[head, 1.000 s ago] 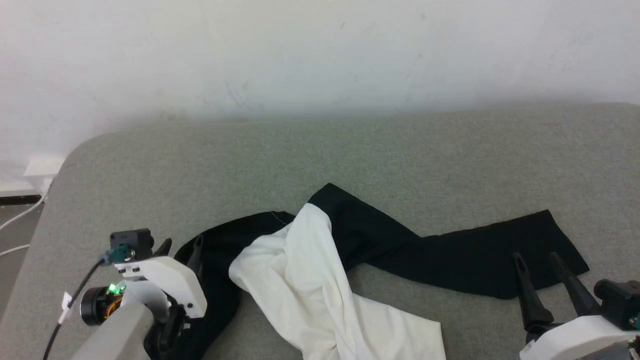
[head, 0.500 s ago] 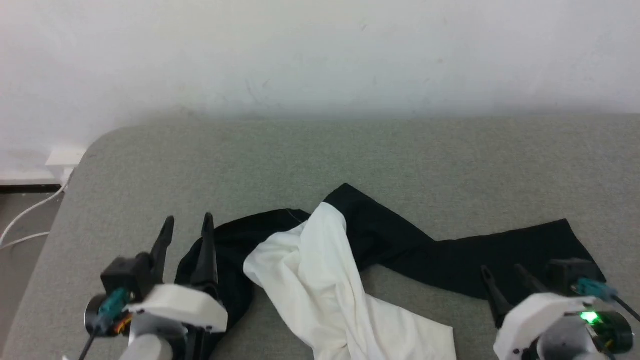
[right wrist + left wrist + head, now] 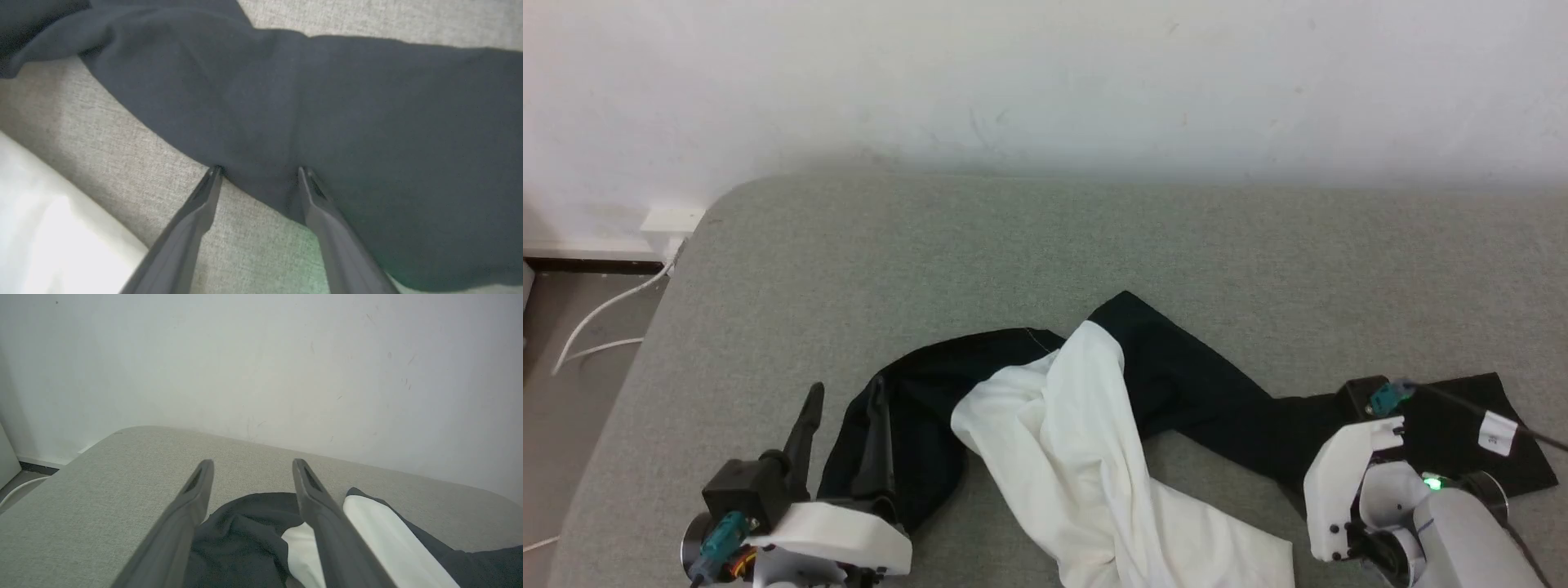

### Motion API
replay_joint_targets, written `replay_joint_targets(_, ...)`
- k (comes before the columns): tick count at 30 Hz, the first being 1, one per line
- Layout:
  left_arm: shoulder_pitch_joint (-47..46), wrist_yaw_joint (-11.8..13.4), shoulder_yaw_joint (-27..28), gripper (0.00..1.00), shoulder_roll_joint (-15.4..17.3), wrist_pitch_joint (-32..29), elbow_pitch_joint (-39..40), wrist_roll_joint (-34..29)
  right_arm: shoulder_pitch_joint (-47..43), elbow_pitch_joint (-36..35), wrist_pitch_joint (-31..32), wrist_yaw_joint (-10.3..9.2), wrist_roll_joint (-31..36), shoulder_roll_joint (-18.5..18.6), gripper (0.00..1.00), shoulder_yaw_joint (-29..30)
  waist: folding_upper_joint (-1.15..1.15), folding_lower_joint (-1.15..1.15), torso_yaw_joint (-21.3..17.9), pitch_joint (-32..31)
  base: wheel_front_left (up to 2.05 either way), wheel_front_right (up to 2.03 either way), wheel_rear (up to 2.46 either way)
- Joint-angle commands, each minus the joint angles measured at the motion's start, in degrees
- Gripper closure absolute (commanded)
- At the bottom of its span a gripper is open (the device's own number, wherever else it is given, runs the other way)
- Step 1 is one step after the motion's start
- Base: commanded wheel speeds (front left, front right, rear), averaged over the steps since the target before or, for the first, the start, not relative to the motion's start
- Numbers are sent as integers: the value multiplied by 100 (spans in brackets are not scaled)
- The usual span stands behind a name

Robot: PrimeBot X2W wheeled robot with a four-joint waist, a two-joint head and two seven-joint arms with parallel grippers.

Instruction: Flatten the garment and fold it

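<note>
Shirt (image 3: 1086,425): crumpled on the near middle of the grey table (image 3: 1013,245). The white body is twisted in a heap, one black sleeve (image 3: 1241,408) trails off to the right, and more black cloth (image 3: 923,384) is bunched at the left.
Left tool (image 3: 253,463): fingers spread wide with nothing between them, poised over the bunched black cloth and pointing towards the wall (image 3: 1045,73).
Right tool (image 3: 260,169): tipped downward, fingers apart and empty. The tips sit at the near edge of the long sleeve, one over bare table, the other over cloth. I can't tell whether they touch.
Step in hand: to my eye, getting a hold on each side so the shirt can be drawn out flat. Folding looks a long way off.
Doing it well: the right tool should slip one finger under the sleeve edge and pinch there. The left should pick a seam or edge rather than the thick of the bunch. Only with both holds secure should they pull apart, evenly and low.
Watch for: the white body lies across the black, so tugging the sleeves alone may tighten the twist.
</note>
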State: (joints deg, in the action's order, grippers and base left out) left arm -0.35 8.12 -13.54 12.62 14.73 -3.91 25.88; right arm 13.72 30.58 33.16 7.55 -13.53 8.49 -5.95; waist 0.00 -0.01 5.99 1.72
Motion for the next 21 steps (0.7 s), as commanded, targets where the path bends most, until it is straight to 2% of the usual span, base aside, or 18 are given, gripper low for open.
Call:
replay_joint_targets(1,44,-53,44,0,-63,27,-50,-79,-19,326,194,-6,-98,19,93,-89,0,1,8,22,0,0,0)
replay_joint_targets(2,44,-79,68,0,-93,27,-71,-105,25,406,186,-6,-141,56,100,-108,0,1,5,30,0,0,0)
replay_joint_targets(7,57,-188,208,0,-201,27,-155,-220,173,384,-467,-6,-107,291,100,163,0,1,-55,46,0,0,0)
replay_joint_targets(9,69,-230,250,0,-230,27,-206,-258,129,225,-776,-6,-12,373,100,475,0,1,-73,18,0,0,0)
replay_joint_targets(13,98,-305,297,0,-286,27,-299,-317,-350,-362,-972,-6,276,423,100,1310,0,1,-65,-73,0,0,0)
replay_joint_targets(17,163,-330,369,0,-328,27,-368,-335,-1134,-1033,-728,-6,605,180,100,2080,0,1,-106,-158,0,0,0)
replay_joint_targets(21,215,-330,413,0,-342,27,-404,-338,-1631,-1247,-477,-6,716,-86,100,2296,0,1,-150,-178,0,0,0)
